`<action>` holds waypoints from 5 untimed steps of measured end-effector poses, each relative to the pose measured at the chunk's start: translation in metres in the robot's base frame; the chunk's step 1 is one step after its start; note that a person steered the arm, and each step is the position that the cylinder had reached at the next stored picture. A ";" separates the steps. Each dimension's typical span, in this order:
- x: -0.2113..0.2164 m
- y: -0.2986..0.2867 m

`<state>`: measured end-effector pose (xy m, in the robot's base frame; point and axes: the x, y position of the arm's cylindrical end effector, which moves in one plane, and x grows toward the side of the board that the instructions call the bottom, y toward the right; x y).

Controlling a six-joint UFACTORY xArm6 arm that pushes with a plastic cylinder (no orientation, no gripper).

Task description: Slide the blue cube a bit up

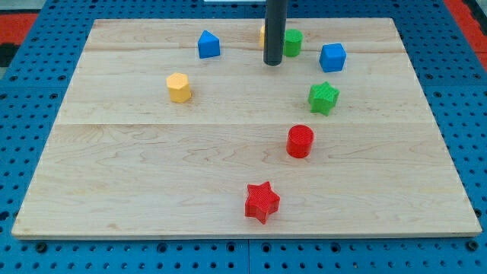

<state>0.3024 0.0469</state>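
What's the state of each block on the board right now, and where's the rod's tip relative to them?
blue cube: flat on the board, untouched, at the view's right of my tip.
my tip: down at the board, touching no block that I can see.
green cylinder: upright, just right of the rod.
yellow block: mostly hidden behind the rod.
blue pointed block: upright.
yellow hexagon: upright.
green star: flat.
red cylinder: upright.
red star: flat.

No text, label, number or sign can be read anywhere here.
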 end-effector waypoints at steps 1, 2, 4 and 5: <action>0.000 0.000; 0.001 0.000; 0.046 -0.014; 0.074 -0.032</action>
<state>0.3762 0.0150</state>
